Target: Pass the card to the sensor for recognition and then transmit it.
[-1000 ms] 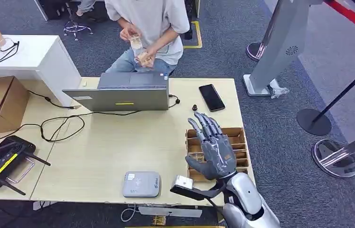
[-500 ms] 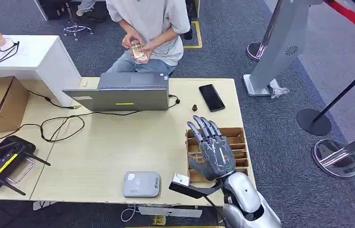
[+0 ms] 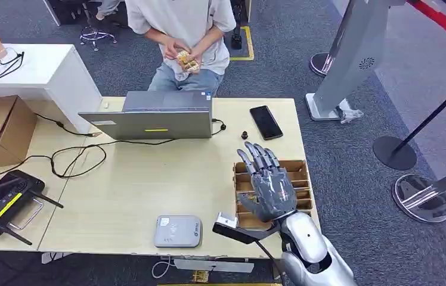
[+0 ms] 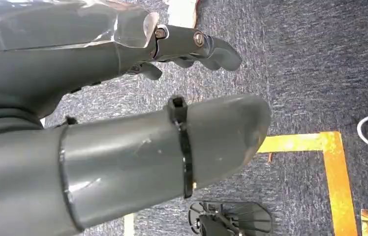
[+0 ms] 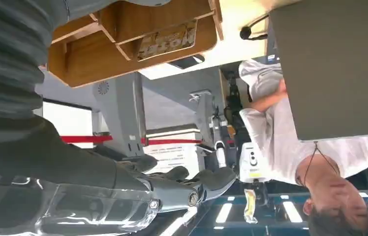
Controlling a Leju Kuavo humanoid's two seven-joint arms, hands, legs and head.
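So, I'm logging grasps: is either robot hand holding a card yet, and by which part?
No. The right robot hand hovers open over the card box, holding nothing. The left robot hand hangs over the floor, also holding nothing.

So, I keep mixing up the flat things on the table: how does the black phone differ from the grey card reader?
The black smartphone is dark, glossy, long and narrow; the grey rounded card reader is pale, matte, wider and thicker. The smartphone lies at the table's far side near the laptop, the card reader at the near edge. Both lie flat, untouched; the right hand hovers over the wooden tray.
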